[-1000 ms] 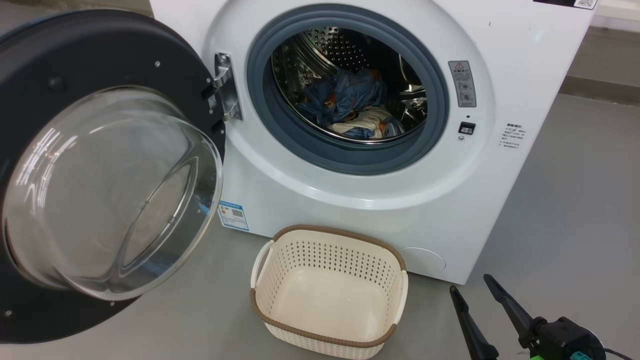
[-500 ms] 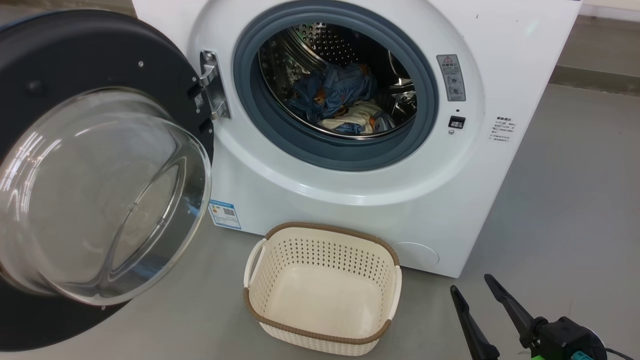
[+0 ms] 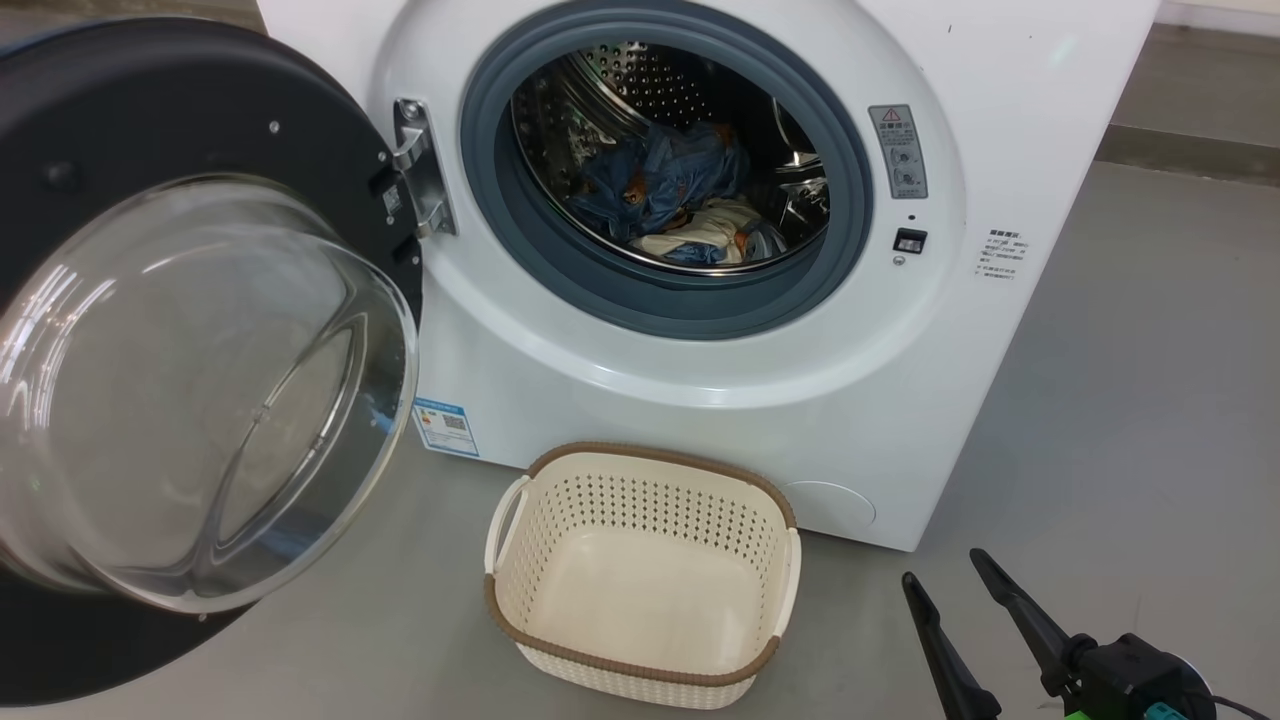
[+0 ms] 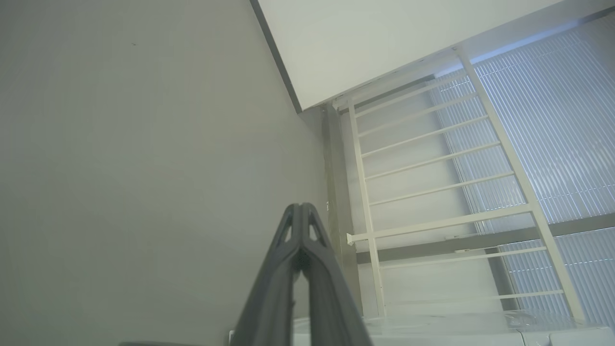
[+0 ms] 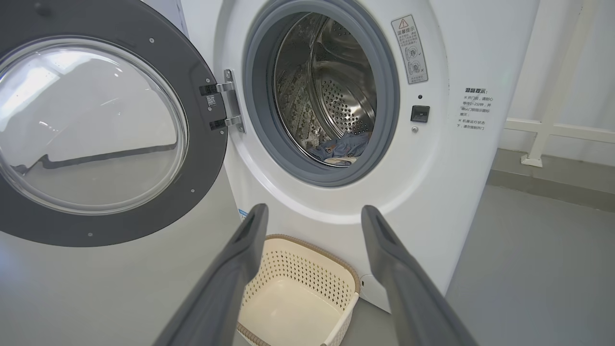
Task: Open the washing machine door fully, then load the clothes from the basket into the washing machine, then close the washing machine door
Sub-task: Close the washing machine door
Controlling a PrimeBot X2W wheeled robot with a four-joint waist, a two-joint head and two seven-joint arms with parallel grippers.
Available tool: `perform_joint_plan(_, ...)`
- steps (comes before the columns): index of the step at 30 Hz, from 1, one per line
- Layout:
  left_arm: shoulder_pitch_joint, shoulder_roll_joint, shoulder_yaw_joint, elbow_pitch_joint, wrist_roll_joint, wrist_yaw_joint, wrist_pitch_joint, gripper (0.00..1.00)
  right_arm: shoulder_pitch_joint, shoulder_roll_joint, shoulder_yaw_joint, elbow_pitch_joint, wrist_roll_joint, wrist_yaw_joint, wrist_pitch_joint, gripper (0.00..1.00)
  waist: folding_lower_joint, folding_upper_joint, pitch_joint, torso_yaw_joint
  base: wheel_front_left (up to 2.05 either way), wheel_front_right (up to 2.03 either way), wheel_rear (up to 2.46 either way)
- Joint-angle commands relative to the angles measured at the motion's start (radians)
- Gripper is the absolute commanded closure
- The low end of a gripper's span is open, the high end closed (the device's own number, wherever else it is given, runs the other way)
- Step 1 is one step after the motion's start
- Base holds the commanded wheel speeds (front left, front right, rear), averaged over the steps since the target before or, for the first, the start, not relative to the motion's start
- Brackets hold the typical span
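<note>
The white washing machine stands with its door swung wide open to the left, glass bowl facing me. Blue and cream clothes lie inside the steel drum. On the floor in front of the washer sits the cream basket, with nothing in it. My right gripper hovers open at the lower right, a little right of the basket, holding nothing. My left gripper is shut on nothing and points out over the grey floor.
Grey floor spreads to the right of the washer. A white railing stands by the wall behind it. The open door takes up the space on the left.
The whole head view has shifted slightly left and up, so the camera moved. The door, basket, clothes and right gripper keep their places.
</note>
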Motion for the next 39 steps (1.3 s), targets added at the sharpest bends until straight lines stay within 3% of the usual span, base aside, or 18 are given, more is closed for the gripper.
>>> perform_joint_plan(1,-0.020,0.055,0.015,-0.035,-0.011,0.003,0.010,1.00,-0.017,-0.017,0.026,-0.022,0.004,0.001,-0.005,0.00,0.0000,0.0000,0.000,-0.001,0.00,0.00,0.00)
perform_joint_plan(21,-0.043,0.037,0.076,0.040,-0.123,-0.037,0.089,1.00,-0.022,-0.043,0.035,-0.022,0.007,0.001,-0.005,0.00,0.0000,0.0000,0.001,-0.042,0.00,0.00,0.00)
perform_joint_plan(39,-0.069,0.053,0.057,0.153,-0.163,-0.082,0.206,1.00,-0.020,-0.047,0.035,-0.023,0.005,0.001,-0.005,0.00,0.0000,0.0000,-0.006,-0.042,0.00,0.00,0.00)
